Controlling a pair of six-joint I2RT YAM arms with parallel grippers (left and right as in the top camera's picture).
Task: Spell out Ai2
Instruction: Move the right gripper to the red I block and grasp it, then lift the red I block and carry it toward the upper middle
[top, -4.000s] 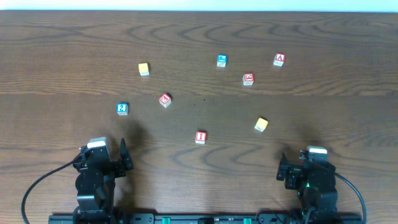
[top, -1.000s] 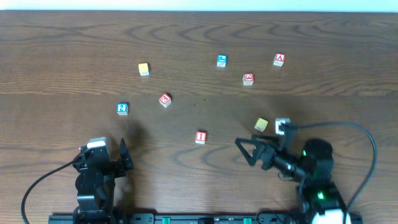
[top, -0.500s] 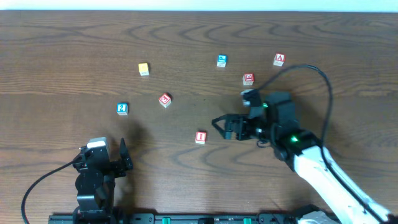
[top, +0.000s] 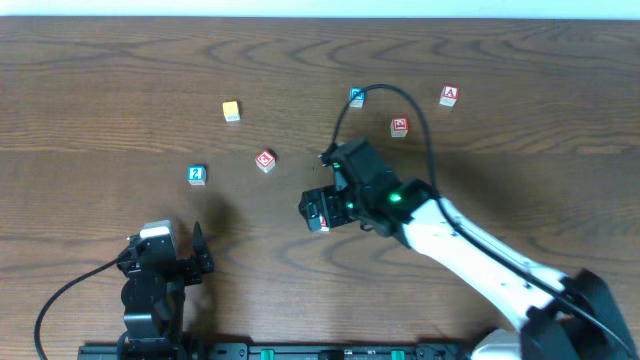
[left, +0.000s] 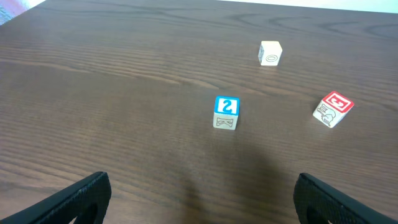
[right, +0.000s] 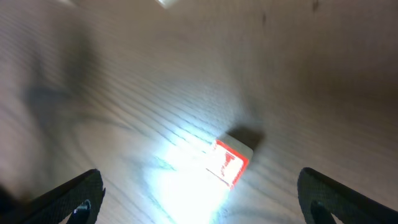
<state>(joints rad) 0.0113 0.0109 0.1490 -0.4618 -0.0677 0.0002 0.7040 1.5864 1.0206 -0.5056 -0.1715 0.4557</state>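
Observation:
The red "I" block (top: 322, 223) lies at mid-table, partly covered by my right gripper (top: 316, 212), which hovers open over it. In the right wrist view the block (right: 232, 162) sits between the open fingers (right: 200, 200), washed by bright glare. The red "A" block (top: 449, 95) is at the far right. The blue "2" block (top: 196, 174) is at the left and also shows in the left wrist view (left: 226, 112). My left gripper (top: 200, 256) rests open and empty at the front left, its fingers (left: 202, 199) well short of the "2" block.
Other blocks lie around: a yellow one (top: 231, 110) far left, a red one (top: 264, 160) left of centre, a blue one (top: 357, 96) and a red one (top: 399, 126) at the back. The right arm (top: 470, 250) stretches across the right half of the table.
My right arm has swung from the front right toward the left and now hovers over the red "I" block, covering the yellow block near it. The left arm has not moved.

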